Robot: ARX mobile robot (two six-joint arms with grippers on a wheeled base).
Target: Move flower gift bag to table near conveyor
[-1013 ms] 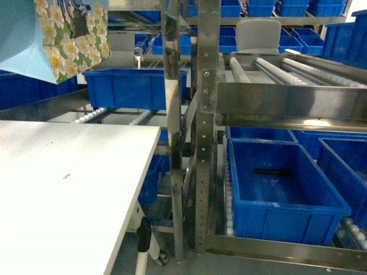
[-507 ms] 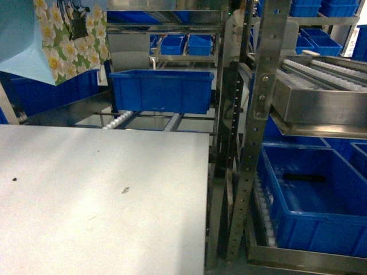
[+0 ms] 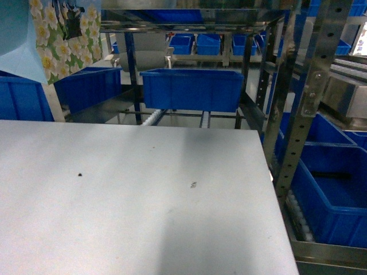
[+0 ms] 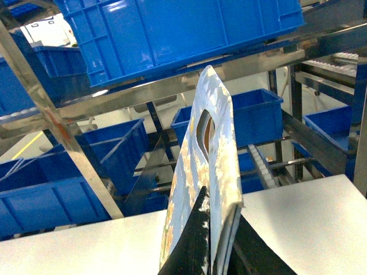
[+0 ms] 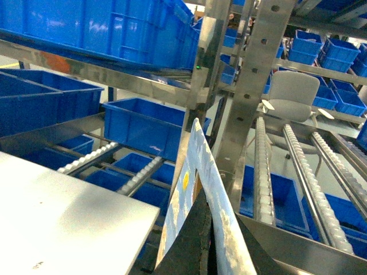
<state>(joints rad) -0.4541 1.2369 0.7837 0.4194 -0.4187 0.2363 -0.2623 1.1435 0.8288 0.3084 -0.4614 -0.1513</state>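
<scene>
Left gripper clamps bag edge, bag upright, hanging above table far-left corner. Right gripper likewise pinches same bag.

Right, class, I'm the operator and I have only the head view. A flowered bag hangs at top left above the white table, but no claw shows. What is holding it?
Observer: The left wrist view shows the left claw shut on the flower gift bag, which it sees edge-on.
Operator: And the right arm?
Observer: The right claw is shut on the same bag.
Operator: Where does it sit?
Observer: In the right wrist view it appears just past the table corner, with the conveyor rollers behind it.
</scene>
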